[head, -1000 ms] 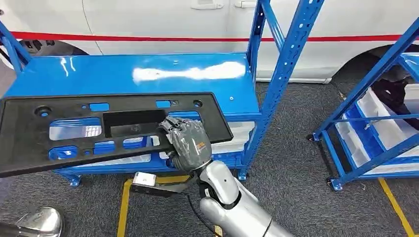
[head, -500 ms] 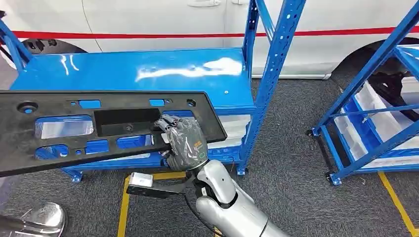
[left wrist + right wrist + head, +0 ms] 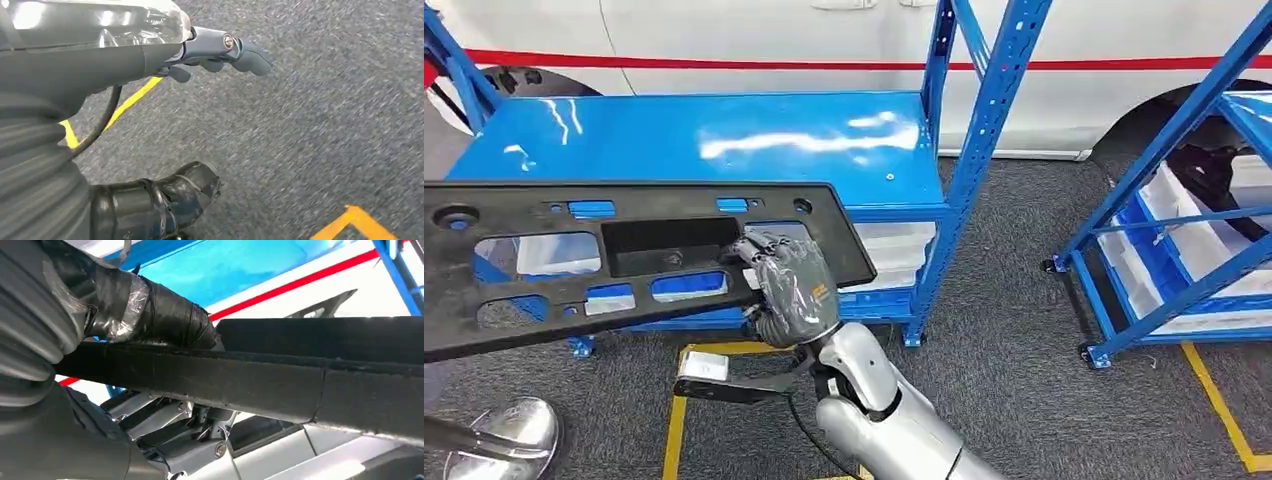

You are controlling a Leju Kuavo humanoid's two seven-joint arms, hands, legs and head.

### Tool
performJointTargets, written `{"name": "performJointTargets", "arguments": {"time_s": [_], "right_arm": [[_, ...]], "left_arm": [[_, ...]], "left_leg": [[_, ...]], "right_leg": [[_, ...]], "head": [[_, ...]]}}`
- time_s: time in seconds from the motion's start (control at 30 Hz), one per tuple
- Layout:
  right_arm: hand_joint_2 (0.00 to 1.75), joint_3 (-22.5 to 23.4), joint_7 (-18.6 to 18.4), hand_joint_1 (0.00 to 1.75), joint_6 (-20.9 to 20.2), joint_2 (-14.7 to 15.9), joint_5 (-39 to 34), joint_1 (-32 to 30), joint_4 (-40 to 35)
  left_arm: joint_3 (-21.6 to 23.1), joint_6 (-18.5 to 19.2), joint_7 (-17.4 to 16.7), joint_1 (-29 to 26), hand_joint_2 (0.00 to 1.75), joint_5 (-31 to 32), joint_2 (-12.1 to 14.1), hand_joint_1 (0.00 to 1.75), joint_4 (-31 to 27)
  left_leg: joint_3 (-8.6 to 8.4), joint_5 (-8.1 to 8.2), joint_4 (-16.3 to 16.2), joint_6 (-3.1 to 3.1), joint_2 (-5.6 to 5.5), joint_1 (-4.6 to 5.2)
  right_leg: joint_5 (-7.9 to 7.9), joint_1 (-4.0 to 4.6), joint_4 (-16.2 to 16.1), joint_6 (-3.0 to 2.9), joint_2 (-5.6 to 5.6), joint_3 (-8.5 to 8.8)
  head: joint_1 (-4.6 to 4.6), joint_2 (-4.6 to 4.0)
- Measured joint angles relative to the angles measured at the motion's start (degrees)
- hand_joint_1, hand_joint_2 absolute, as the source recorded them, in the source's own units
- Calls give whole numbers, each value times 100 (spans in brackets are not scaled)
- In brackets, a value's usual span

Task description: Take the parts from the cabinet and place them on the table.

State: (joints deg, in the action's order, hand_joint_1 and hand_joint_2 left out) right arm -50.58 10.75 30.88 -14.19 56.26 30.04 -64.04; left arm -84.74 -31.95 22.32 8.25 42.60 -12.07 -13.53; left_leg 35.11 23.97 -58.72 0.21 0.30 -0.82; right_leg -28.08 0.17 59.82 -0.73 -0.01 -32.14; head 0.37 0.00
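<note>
While the head view looks down on a blue metal shelving unit, these lines set out what shows.

Part: a long flat black plastic panel [image 3: 624, 260] with rectangular cut-outs and round holes lies nearly level in the air, above the front edge of the glossy blue shelf top [image 3: 714, 140]; its far end runs past the picture's left edge.

Right hand: the grey right hand [image 3: 792, 285] grips the panel's near long edge toward its right end, fingers curled over the top face. In the right wrist view the tape-wrapped thumb [image 3: 150, 310] presses on one face of the panel [image 3: 300, 385] and the fingers [image 3: 170, 425] clasp the other.

Left hand: the left hand [image 3: 150, 50] hangs over grey carpet [image 3: 320, 140], its fingers apart and holding nothing.

Shelving unit: a perforated blue upright post [image 3: 984, 150] stands at the right front corner of the shelf top, close beside the panel's right end but apart from it. White bins [image 3: 894, 255] sit on the lower level, partly hidden under the panel.

Second rack: another blue rack [image 3: 1184, 220] with white bins stands well apart to the right.

Behind: a white vehicle body with a red stripe [image 3: 724, 40] runs along the back edge of the shelf top.

Floor: yellow tape lines [image 3: 674, 420] mark the carpet beneath the right arm.
</note>
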Motion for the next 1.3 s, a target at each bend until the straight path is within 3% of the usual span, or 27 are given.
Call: {"name": "performJointTargets", "arguments": {"time_s": [0.1,0.13,0.2,0.27,0.3,0.33,0.37,0.4,0.43,0.47,0.5,0.6,0.63,0.67,0.7,0.77,0.8,0.83,0.87,0.93,0.97,1.0,1.1,1.13,1.17,1.2,1.3], "right_arm": [[175,0,-2,175,4,-2,-9,2,0],[175,0,-2,175,4,-15,-13,8,0],[175,0,0,175,4,-46,-37,25,0],[175,0,-2,175,7,-61,-65,21,2],[175,0,-13,175,13,-61,-63,15,2],[175,0,-72,175,20,-61,-13,8,4],[175,0,-186,175,31,-61,86,9,9],[175,0,-245,175,46,-61,138,9,20],[175,0,-286,175,74,-61,185,9,41],[175,0,-304,175,87,-63,217,8,50],[175,0,-317,175,101,-63,238,8,50],[175,0,-330,175,107,-63,254,-3,52],[175,2,-348,175,111,-63,254,-5,50],[175,9,-350,175,122,-59,254,-9,50],[175,13,-352,175,127,-59,254,-8,52],[175,13,-352,175,135,-46,256,-21,57],[175,13,-352,175,136,-35,254,-32,63],[175,13,-354,175,136,-26,256,-43,77],[175,13,-356,175,136,-24,254,-50,85],[175,13,-356,175,138,-26,256,-48,87],[175,13,-356,175,138,-26,256,-41,87],[175,13,-354,175,140,-26,256,-40,87],[175,26,-378,175,162,-26,282,-46,87],[175,33,-385,175,170,-26,306,-45,87],[175,39,-376,175,179,-24,310,-45,87],[175,63,-335,175,183,-15,300,-45,85],[175,109,-219,175,186,28,227,-71,81]], "left_arm": [[0,-11,-7,1,175,0,-7,0,17],[0,-22,-24,-1,175,2,-4,0,20],[2,-88,-37,-2,175,13,-4,0,22],[4,-231,-57,-1,175,44,-24,0,33],[7,-319,-37,0,175,63,-57,0,39],[13,-270,67,-4,175,81,-92,0,50],[35,-157,210,-11,175,116,-123,0,59],[64,-89,306,-8,175,120,-169,0,63],[120,-24,387,-2,175,120,-199,0,63],[149,13,415,5,175,125,-238,0,63],[157,39,422,7,175,127,-269,0,63],[232,68,424,7,175,142,-332,0,63],[273,88,424,-5,175,166,-378,0,63],[286,94,424,1,175,171,-389,0,63],[288,96,422,2,175,173,-400,0,63],[297,105,424,-1,175,179,-413,0,63],[299,107,422,-2,175,179,-413,0,63],[302,107,422,-4,175,179,-413,0,63],[302,107,422,-7,175,179,-417,0,63],[304,107,422,-6,175,179,-431,0,63],[308,107,422,-5,175,179,-450,0,63],[313,107,422,-3,175,179,-466,0,63],[339,131,461,-2,175,173,-474,0,63],[348,162,496,-5,175,109,-474,0,63],[350,233,494,-1,175,50,-470,0,63],[350,306,465,-16,175,17,-439,0,61],[350,505,265,-49,175,-15,-276,0,59]], "left_leg": [[14,-69,42,-108,6,-29],[39,-46,29,-130,3,-36],[242,420,-481,-172,-6,-44],[599,911,-1423,-217,-4,-52],[691,1006,-1727,-232,-4,-52],[635,970,-1730,-229,-4,-52],[438,808,-1434,-219,-3,-52],[182,630,-1036,-209,-3,-52],[-176,417,-452,-188,-2,-52],[-394,452,-2,-149,-5,-47],[-398,400,14,-120,-10,-8],[-347,336,-4,-30,-11,14],[-342,253,80,40,7,-58],[-316,211,93,79,31,-51],[-270,170,96,127,32,-52],[-159,110,82,133,32,-44],[-105,84,65,130,32,-42],[-52,59,46,126,32,-42],[-13,41,32,113,30,-42],[27,8,18,76,25,-41],[30,-8,14,58,24,-44],[61,-36,-6,18,27,-5],[73,-114,38,-88,33,-28],[80,-142,45,-128,27,-15],[134,-11,-39,-142,15,-41],[225,234,-273,-156,13,-36],[652,925,-1532,-222,10,-51]], "right_leg": [[59,27,-15,-84,5,-35],[123,-20,-73,-127,-8,-35],[186,-37,-90,-204,-21,-103],[238,-22,-83,-213,-30,-187],[265,-19,-72,-211,-30,-232],[287,-17,-60,-202,-30,-271],[302,-19,-40,-184,-29,-307],[310,-21,-24,-173,-29,-325],[316,-21,5,-163,-29,-340],[327,-19,30,-144,-32,-367],[337,18,63,-115,-27,-400],[430,0,18,3,-28,-416],[429,27,43,40,-17,-447],[281,4,136,69,-4,-493],[0,-4,438,95,-1,-611],[-501,-34,1320,143,-1,-941],[-629,-41,1651,156,-1,-1048],[-621,-45,1727,159,-1,-1027],[-488,-48,1505,153,-2,-853],[-94,-43,520,98,0,-222],[-31,-28,75,48,4,43],[-61,15,-42,26,3,75],[5,41,-25,-28,8,13],[76,-5,-99,-78,8,5],[135,-29,-138,-107,-21,1],[174,-38,-145,-165,-26,-37],[262,-21,-116,-192,-34,-194]], "head": [[2,0],[4,0],[-9,0],[-6,0],[-9,0],[-9,0],[-9,0],[-9,0],[-9,0],[-9,0],[-4,0],[-4,0],[0,0],[0,0],[11,0],[11,0],[13,0],[13,0],[13,0],[13,0],[13,0],[9,0],[11,0],[11,0],[11,0],[2,0],[4,0]]}}
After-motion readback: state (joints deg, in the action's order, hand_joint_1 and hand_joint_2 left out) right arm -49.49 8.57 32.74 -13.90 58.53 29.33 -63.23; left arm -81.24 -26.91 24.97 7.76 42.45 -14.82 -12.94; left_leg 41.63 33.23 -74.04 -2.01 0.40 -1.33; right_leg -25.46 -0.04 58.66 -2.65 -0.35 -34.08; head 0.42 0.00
